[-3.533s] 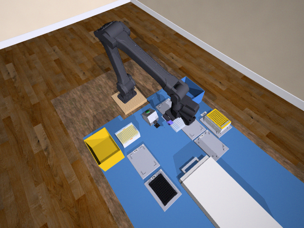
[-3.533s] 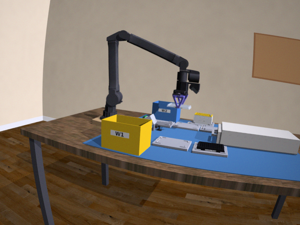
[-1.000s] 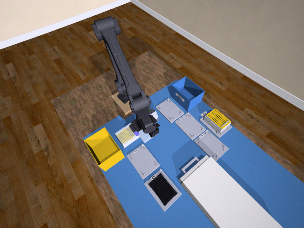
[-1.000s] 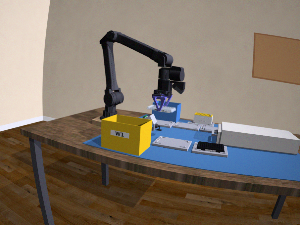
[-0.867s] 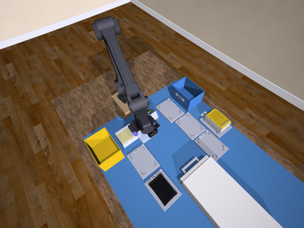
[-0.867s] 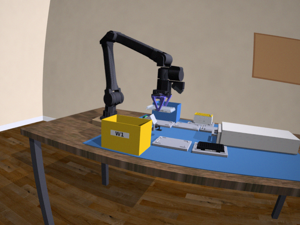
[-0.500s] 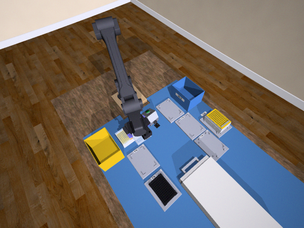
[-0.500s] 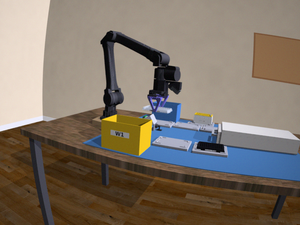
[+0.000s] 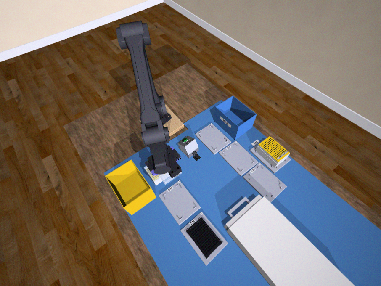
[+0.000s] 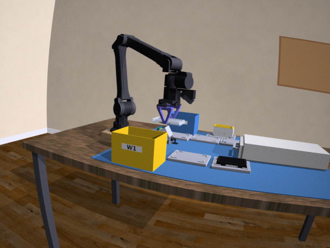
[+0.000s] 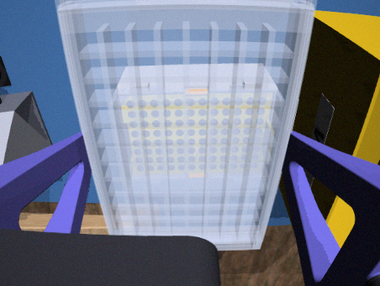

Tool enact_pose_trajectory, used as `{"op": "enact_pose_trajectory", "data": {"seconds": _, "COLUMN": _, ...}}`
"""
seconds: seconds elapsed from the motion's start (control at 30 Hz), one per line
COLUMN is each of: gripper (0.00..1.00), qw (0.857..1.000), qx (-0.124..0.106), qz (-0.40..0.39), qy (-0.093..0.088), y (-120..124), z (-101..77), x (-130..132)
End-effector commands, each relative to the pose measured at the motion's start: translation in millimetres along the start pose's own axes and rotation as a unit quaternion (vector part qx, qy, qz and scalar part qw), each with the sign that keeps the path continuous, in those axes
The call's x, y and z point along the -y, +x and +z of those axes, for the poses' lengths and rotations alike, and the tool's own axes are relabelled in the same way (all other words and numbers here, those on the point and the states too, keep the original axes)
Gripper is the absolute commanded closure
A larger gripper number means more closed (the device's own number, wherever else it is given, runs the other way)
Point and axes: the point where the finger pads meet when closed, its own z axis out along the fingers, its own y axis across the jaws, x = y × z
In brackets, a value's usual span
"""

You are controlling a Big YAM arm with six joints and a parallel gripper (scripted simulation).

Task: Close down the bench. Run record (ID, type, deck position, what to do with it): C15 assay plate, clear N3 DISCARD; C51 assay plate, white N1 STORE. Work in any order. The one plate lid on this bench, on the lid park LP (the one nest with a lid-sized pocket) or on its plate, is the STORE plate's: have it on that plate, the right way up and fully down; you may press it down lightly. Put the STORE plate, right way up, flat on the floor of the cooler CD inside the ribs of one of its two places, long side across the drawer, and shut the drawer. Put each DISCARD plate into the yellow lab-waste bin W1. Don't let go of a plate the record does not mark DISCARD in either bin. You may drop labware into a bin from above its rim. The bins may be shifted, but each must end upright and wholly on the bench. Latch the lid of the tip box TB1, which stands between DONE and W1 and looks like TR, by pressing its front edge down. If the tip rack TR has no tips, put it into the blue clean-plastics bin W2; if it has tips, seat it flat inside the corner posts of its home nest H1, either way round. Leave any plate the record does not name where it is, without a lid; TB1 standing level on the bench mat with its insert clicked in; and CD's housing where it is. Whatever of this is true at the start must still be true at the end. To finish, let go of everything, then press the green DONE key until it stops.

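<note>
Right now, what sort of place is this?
Likely a lab bench: numbered plate nests on a blue mat, a yellow waste bin, and a clear assay plate in the arm's jaws.

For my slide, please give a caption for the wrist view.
Gripper holds the clear assay plate above the tip box, beside the yellow bin.
</note>
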Motion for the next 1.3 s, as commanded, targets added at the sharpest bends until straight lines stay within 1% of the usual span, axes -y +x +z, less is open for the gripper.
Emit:
{"op": "enact_pose_trajectory", "data": {"seconds": 0.0, "gripper": 1.00, "qw": 1.000, "qx": 0.025, "qz": -0.006, "qy": 0.011, "y": -17, "z": -19.0, "x": 21}}
{"op": "enact_pose_trajectory", "data": {"seconds": 0.03, "gripper": 1.00, "qw": 1.000, "qx": 0.026, "qz": -0.006, "qy": 0.012, "y": -17, "z": -20.3, "x": 24}}
{"op": "enact_pose_trajectory", "data": {"seconds": 0.1, "gripper": 1.00, "qw": 1.000, "qx": 0.018, "qz": -0.007, "qy": 0.008, "y": -8, "z": -13.4, "x": 26}}
{"op": "enact_pose_trajectory", "data": {"seconds": 0.17, "gripper": 1.00, "qw": 1.000, "qx": 0.018, "qz": -0.007, "qy": 0.008, "y": -8, "z": -13.4, "x": 26}}
{"op": "enact_pose_trajectory", "data": {"seconds": 0.27, "gripper": 1.00, "qw": 1.000, "qx": 0.026, "qz": -0.007, "qy": 0.013, "y": -12, "z": -19.9, "x": 37}}
{"op": "enact_pose_trajectory", "data": {"seconds": 0.3, "gripper": 1.00, "qw": 1.000, "qx": 0.026, "qz": -0.007, "qy": 0.013, "y": -12, "z": -20.3, "x": 40}}
{"op": "enact_pose_trajectory", "data": {"seconds": 0.4, "gripper": 1.00, "qw": 1.000, "qx": 0.019, "qz": -0.007, "qy": 0.010, "y": -3, "z": -14.0, "x": 45}}
{"op": "enact_pose_trajectory", "data": {"seconds": 0.47, "gripper": 1.00, "qw": 1.000, "qx": 0.026, "qz": -0.007, "qy": 0.014, "y": -7, "z": -20.3, "x": 54}}
{"op": "enact_pose_trajectory", "data": {"seconds": 0.53, "gripper": 1.00, "qw": 1.000, "qx": 0.026, "qz": -0.007, "qy": 0.015, "y": -5, "z": -20.3, "x": 59}}
{"op": "enact_pose_trajectory", "data": {"seconds": 0.6, "gripper": 1.00, "qw": 1.000, "qx": 0.018, "qz": -0.007, "qy": 0.010, "y": 3, "z": -13.0, "x": 60}}
{"op": "enact_pose_trajectory", "data": {"seconds": 0.67, "gripper": 1.00, "qw": 1.000, "qx": 0.026, "qz": -0.007, "qy": 0.016, "y": -2, "z": -20.3, "x": 70}}
{"op": "enact_pose_trajectory", "data": {"seconds": 0.73, "gripper": 1.00, "qw": 1.000, "qx": 0.026, "qz": -0.007, "qy": 0.016, "y": -2, "z": -20.3, "x": 70}}
{"op": "enact_pose_trajectory", "data": {"seconds": 0.77, "gripper": 1.00, "qw": 1.000, "qx": 0.015, "qz": -0.007, "qy": 0.008, "y": 7, "z": -10.7, "x": 67}}
{"op": "enact_pose_trajectory", "data": {"seconds": 0.83, "gripper": 1.00, "qw": 1.000, "qx": 0.025, "qz": -0.007, "qy": 0.017, "y": 2, "z": -20.1, "x": 78}}
{"op": "enact_pose_trajectory", "data": {"seconds": 0.93, "gripper": 1.00, "qw": 1.000, "qx": 0.025, "qz": -0.007, "qy": 0.017, "y": 4, "z": -20.3, "x": 86}}
{"op": "enact_pose_trajectory", "data": {"seconds": 1.0, "gripper": 1.00, "qw": 1.000, "qx": 0.018, "qz": -0.007, "qy": 0.012, "y": 11, "z": -14.0, "x": 87}}
{"op": "enact_pose_trajectory", "data": {"seconds": 1.07, "gripper": 1.00, "qw": 1.000, "qx": 0.025, "qz": -0.007, "qy": 0.018, "y": 8, "z": -20.2, "x": 96}}
{"op": "enact_pose_trajectory", "data": {"seconds": 1.17, "gripper": 1.00, "qw": 1.000, "qx": 0.024, "qz": -0.007, "qy": 0.018, "y": 11, "z": -20.2, "x": 104}}
{"op": "enact_pose_trajectory", "data": {"seconds": 1.23, "gripper": 1.00, "qw": 1.000, "qx": 0.018, "qz": -0.007, "qy": 0.013, "y": 18, "z": -14.2, "x": 106}}
{"op": "enact_pose_trajectory", "data": {"seconds": 1.27, "gripper": 1.00, "qw": 1.000, "qx": 0.018, "qz": -0.007, "qy": 0.013, "y": 18, "z": -14.2, "x": 106}}
